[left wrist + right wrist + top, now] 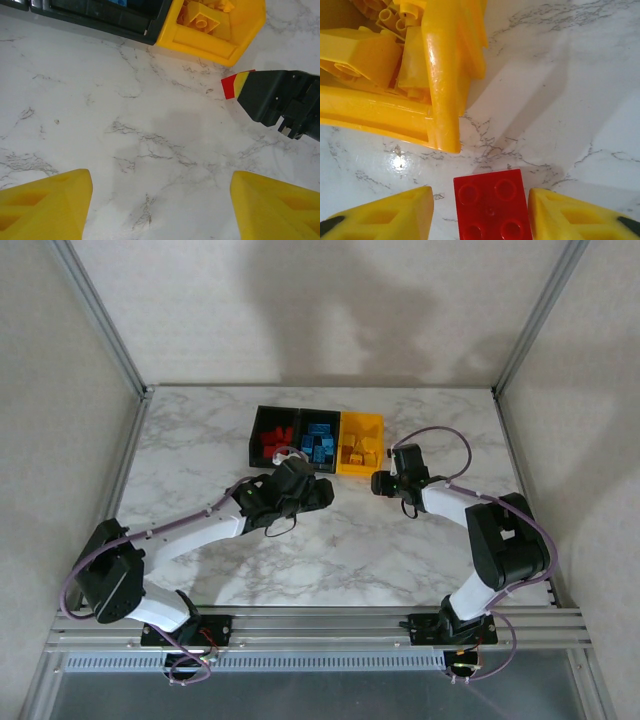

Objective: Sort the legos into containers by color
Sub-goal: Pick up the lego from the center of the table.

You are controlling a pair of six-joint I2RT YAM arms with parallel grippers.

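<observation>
Square, glossy, four-studded red brick (pixel 491 206)

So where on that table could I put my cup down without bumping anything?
Bare marble table left of the black bins, right of the yellow bin, and the near middle between the arms. Crowded just before the bins: the empty left gripper hovers there, and the right gripper is around a red lego.

three bins (pixel 318 416) in a row on the surface (pixel 380 550)
red legos (pixel 275 442) in the left black bin (pixel 256 436), blue legos (pixel 320 445) in the middle black bin (pixel 305 420), yellow legos (pixel 357 453) in the yellow bin (pixel 362 419).
</observation>
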